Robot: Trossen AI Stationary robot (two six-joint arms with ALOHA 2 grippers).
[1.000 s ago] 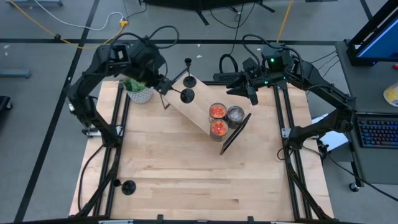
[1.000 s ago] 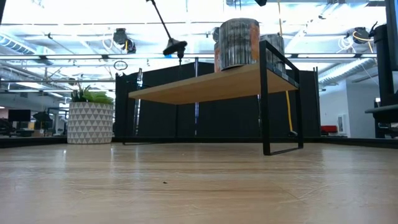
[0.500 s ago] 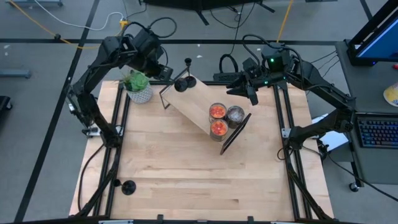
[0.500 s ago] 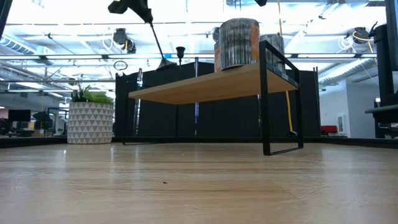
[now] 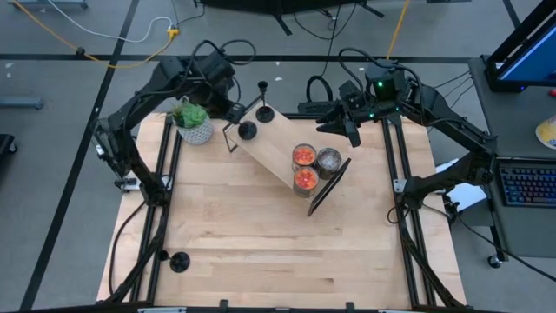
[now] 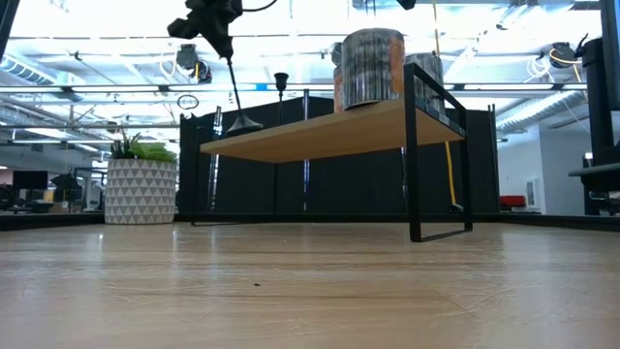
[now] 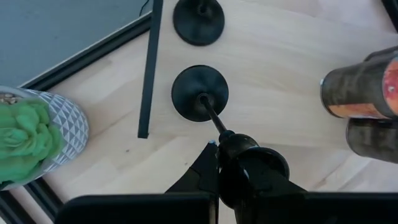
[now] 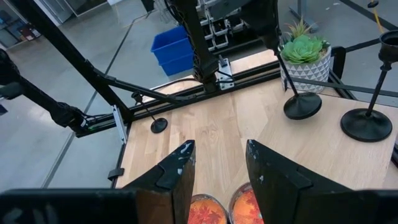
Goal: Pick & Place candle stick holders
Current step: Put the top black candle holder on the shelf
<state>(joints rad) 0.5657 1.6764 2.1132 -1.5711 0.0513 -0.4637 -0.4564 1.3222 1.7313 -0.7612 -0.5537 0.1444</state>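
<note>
A matte-black candle stick holder (image 5: 248, 130) hangs over the left end of a low wooden shelf (image 5: 278, 143), with my left gripper (image 5: 233, 109) shut on it. A second holder (image 5: 263, 113) stands by its round base on the shelf's far left corner. A third (image 5: 179, 261) stands on the table near the front left corner. My right gripper (image 8: 217, 168) waits open and level above the table's far right, with nothing between its fingers. My left gripper pinches the holder's upper end, at the top of its stem just under the cup (image 7: 227, 135), between its two fingers. The fingers come steeply from above. The holder hangs slightly tilted, its round base (image 6: 242, 124) at the shelf's top near the left edge; whether it touches, I cannot tell.
Three jars (image 5: 303, 155) stand together at the shelf's right end. A potted succulent (image 5: 193, 122) sits on the table just left of the shelf, beside my left arm. Bare tabletop (image 5: 278, 243) stretches in front of the shelf.
My left gripper has come down and moved a little toward the far edge with the holder. The holder was strongly slanted with its base high over the shelf. It now hangs nearly upright, its base sunk to the shelf's top near the left edge.
</note>
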